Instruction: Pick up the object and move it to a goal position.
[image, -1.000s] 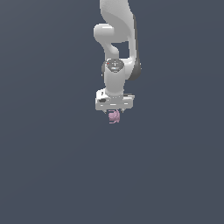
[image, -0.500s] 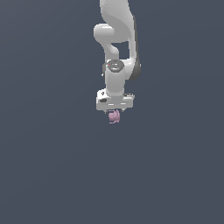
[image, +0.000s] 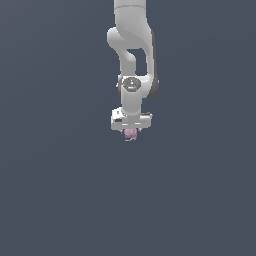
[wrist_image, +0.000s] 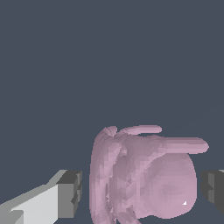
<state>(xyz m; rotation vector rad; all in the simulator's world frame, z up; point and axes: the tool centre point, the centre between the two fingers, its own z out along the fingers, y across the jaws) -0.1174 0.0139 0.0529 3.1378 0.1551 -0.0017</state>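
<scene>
The object (image: 131, 134) is a small pink-mauve lumpy blob with thin protruding bits, resting on the dark grey surface. It sits directly under the white hand of the arm, partly covered by it in the exterior view. My gripper (image: 131, 131) points straight down over it and is open. In the wrist view the object (wrist_image: 148, 179) fills the space between the two grey fingertips (wrist_image: 70, 192), with a narrow gap showing on each side. The gripper (wrist_image: 142, 189) straddles the blob without pressing on it.
A plain dark grey surface (image: 60, 200) surrounds the arm on all sides. The white arm (image: 132, 45) rises to the top edge of the exterior view. No other object or marker shows.
The hand has come down a little over the object. The object has stayed in place.
</scene>
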